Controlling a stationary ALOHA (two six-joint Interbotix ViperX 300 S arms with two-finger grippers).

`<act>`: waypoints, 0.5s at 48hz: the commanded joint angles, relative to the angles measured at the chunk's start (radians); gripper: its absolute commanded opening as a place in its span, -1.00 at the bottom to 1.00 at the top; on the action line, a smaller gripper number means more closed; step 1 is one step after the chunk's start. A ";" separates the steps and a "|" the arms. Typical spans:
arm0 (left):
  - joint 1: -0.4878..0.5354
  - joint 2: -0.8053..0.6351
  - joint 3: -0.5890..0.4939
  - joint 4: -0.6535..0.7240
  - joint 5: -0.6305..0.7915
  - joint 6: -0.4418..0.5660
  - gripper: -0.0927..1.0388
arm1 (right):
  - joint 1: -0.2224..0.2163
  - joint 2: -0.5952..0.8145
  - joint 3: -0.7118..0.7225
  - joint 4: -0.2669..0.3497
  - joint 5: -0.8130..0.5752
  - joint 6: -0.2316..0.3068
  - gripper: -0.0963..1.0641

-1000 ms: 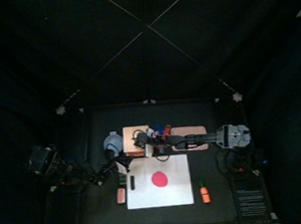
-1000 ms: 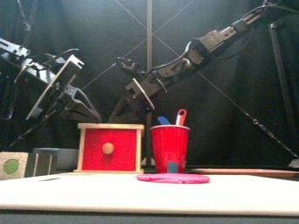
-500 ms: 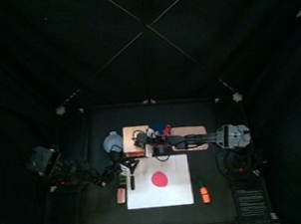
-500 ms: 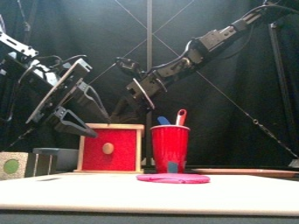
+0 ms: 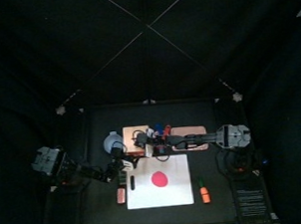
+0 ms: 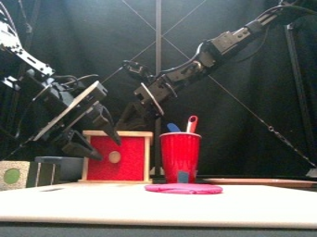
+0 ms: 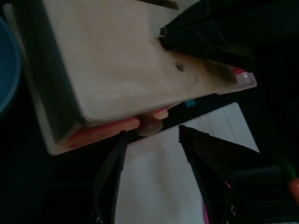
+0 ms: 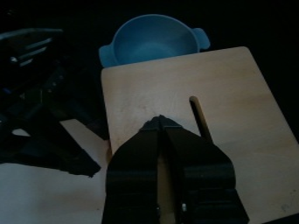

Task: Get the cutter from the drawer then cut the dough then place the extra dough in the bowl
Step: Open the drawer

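Note:
The pale wooden box (image 7: 105,61) stands at the back of the table, its red drawer front (image 6: 115,157) facing forward. My left gripper (image 7: 152,136) is open just in front of the drawer, with the small knob (image 7: 149,125) between its fingertips and no contact that I can see. My right gripper (image 8: 162,122) is shut, with its tip over the box top (image 8: 222,96). The pink dough disc (image 5: 157,179) lies on the white board (image 5: 179,166). The blue-grey bowl (image 8: 156,39) sits beside the box. No cutter shows.
A red cup (image 6: 181,155) with a blue and a red toy knife stands right of the box. Two small orange toys (image 5: 123,196) (image 5: 201,192) lie at the board's left and right sides. A green toy (image 6: 13,173) sits at the far left.
My left gripper has opened wide and come down and rightward to the drawer front. The right arm has stayed still over the box.

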 commanded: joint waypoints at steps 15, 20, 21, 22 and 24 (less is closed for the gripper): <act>0.071 0.057 -0.071 0.006 0.025 0.005 0.65 | 0.002 -0.006 0.000 0.000 0.015 0.000 -0.80; 0.074 0.072 -0.084 0.009 0.025 0.006 0.64 | 0.003 -0.002 -0.002 0.002 0.017 0.000 -0.80; 0.074 0.075 -0.086 0.011 0.025 0.006 0.63 | 0.002 -0.002 -0.002 0.002 0.015 0.000 -0.80; 0.074 0.078 -0.086 0.011 0.025 0.008 0.63 | 0.003 -0.002 -0.002 0.002 0.017 0.000 -0.80; 0.074 0.078 -0.086 0.008 0.025 0.006 0.61 | 0.002 -0.002 -0.002 0.002 0.015 0.000 -0.80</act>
